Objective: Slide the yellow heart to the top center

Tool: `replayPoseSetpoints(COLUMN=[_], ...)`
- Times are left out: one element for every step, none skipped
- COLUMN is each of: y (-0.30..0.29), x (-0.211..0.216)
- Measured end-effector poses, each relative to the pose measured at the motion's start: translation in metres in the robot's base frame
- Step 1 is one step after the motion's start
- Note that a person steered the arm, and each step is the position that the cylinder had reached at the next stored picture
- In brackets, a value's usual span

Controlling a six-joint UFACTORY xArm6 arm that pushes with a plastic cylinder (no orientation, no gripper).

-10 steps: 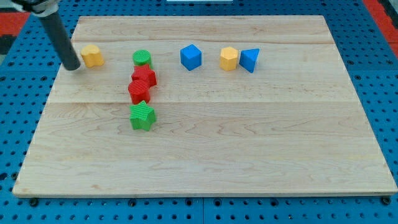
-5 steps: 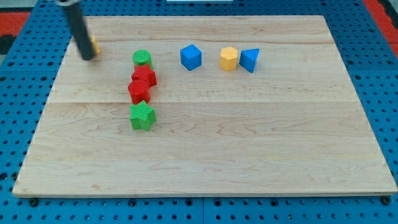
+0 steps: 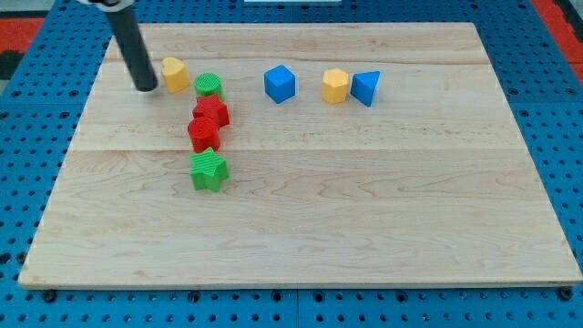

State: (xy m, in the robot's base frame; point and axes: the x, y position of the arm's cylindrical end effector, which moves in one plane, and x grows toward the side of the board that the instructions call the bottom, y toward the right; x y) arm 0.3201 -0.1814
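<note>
Rod: a straight dark rod is entering from the view's top left and is leaning down toward the board; no jaws are fitted, so nothing is spread or pinching
My tip point(image 3: 146, 88): is resting on the wooden board point(image 3: 364, 228), just to the view's left of the yellow heart; contact or a narrow gap cannot be told
Yellow heart point(image 3: 174, 74): is sitting in the upper left part of the board, just left of the green cylinder; it is lying well to the left of the top centre
Green cylinder point(image 3: 209, 87): is standing at the head of a short column; below it the red star point(image 3: 211, 113) and a second red block point(image 3: 203, 134) are touching each other; the green star point(image 3: 209, 170) is closing the column just beneath
Blue cube point(image 3: 280, 83): is sitting near the top centre, apart from its neighbours
Yellow hexagonal block point(image 3: 335, 86): is sitting right of the blue cube; the blue triangular block point(image 3: 365, 87) is lying just beside it on the right
</note>
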Motion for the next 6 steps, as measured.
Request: replayPoseSetpoints(y=[0.060, 0.110, 0.044, 0.112, 0.175, 0.154], x=[-0.049, -0.066, -0.068, -0.082, -0.099, -0.126])
